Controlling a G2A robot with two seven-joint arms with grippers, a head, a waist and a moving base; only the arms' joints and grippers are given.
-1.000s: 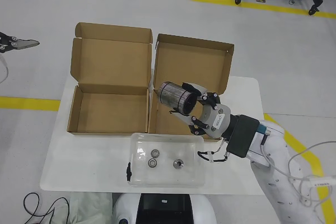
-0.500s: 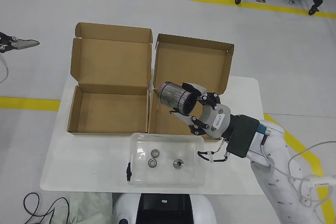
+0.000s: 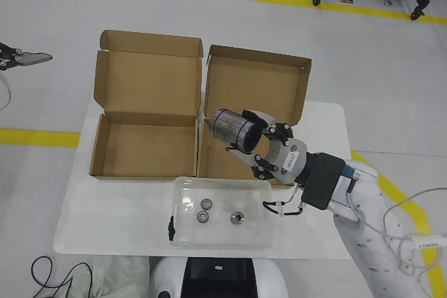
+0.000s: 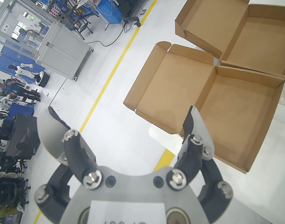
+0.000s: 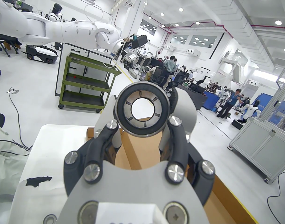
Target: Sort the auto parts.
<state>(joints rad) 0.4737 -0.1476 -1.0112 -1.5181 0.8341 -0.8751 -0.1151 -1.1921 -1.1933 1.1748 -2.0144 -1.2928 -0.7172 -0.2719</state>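
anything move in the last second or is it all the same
Nothing visibly changed. The right gripper still holds the ribbed metal cylinder over the right cardboard box. The left gripper stays open off to the side, and three small parts remain in the clear tray.

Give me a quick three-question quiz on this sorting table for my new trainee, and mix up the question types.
1. Multiple choice: what does the right gripper hold?
A) a small ring
B) a ribbed metal cylinder
C) nothing

2. True or false: the left gripper is open and holds nothing.

3. Fill in the number: how many small parts lie in the clear tray?

Key: 1 B; 2 true; 3 three.
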